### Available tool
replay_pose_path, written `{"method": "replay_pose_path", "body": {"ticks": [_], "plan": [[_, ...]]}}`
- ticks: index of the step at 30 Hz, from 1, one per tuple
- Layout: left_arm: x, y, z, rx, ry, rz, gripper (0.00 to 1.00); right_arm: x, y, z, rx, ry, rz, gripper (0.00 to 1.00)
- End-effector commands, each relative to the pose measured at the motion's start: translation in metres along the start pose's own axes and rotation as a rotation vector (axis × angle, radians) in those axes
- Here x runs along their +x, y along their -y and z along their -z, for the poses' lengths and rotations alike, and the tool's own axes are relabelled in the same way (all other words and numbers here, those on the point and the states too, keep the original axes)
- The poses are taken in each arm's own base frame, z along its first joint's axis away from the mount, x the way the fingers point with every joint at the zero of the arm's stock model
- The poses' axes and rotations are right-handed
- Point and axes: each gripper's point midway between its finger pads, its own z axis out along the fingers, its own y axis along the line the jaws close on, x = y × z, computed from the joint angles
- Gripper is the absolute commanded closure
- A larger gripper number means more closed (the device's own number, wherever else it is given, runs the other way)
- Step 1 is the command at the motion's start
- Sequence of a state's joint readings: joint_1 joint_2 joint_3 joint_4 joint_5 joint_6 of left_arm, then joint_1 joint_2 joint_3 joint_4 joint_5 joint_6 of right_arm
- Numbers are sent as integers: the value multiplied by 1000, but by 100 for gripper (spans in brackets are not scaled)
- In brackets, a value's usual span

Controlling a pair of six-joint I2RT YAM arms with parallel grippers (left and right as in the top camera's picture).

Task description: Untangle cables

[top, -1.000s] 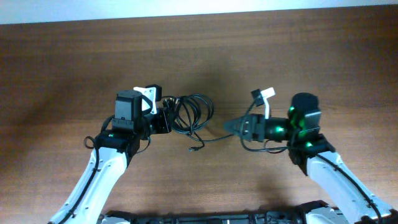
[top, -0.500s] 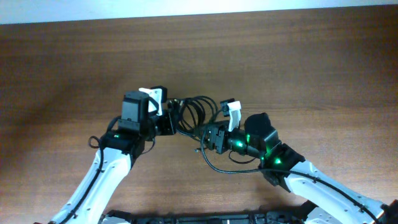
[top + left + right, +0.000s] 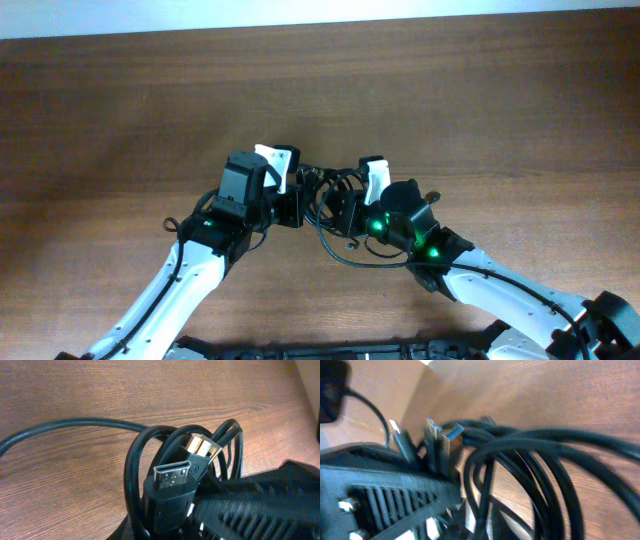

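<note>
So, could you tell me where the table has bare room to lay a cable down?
Bare table lies beyond the cables to the far edge, outside the left arm and outside the right arm. Crowded where left gripper and right gripper meet.

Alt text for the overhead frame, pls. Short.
Two white robot arms come in from the bottom edge and meet mid-table, with the left gripper and right gripper both closed on a small tangle of black cables. The brown wooden table fills the rest of the view.
</note>
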State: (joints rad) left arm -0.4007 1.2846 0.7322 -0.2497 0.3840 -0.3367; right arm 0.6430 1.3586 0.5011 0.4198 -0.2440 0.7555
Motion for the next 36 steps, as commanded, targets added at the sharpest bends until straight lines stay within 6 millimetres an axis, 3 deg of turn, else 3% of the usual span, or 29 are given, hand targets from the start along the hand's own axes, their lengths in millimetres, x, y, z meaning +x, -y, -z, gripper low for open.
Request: {"method": "replay_pose_path", "body": {"ticks": [1,5,11,16,20,24,30,33,36], "plan": [[-11,-11,5,-84,53,-28,100,-3,-16,1,-80,8,31,96],[-29,-65,21,-303,153,128,100,-5,-32,13,-212,-57,27,96],[-41,-131,56,-390,271,501,100,-23,-19,30,-280,-83,-10,96],[-43,-146,67,-363,291,570,100,-34,2,34,-231,-59,-51,96],[-49,-162,79,-365,365,731,100,-23,21,35,-160,-108,-120,96],[-59,-154,78,-296,382,712,100,-8,35,35,-101,-161,-175,93],[-61,-136,72,-236,308,412,100,-4,37,35,-91,-173,-182,68],[-59,-112,66,-117,256,251,100,-4,37,35,-91,-173,-182,53],[-57,-88,61,-13,222,117,100,-4,36,35,-96,-171,-138,49]]}}
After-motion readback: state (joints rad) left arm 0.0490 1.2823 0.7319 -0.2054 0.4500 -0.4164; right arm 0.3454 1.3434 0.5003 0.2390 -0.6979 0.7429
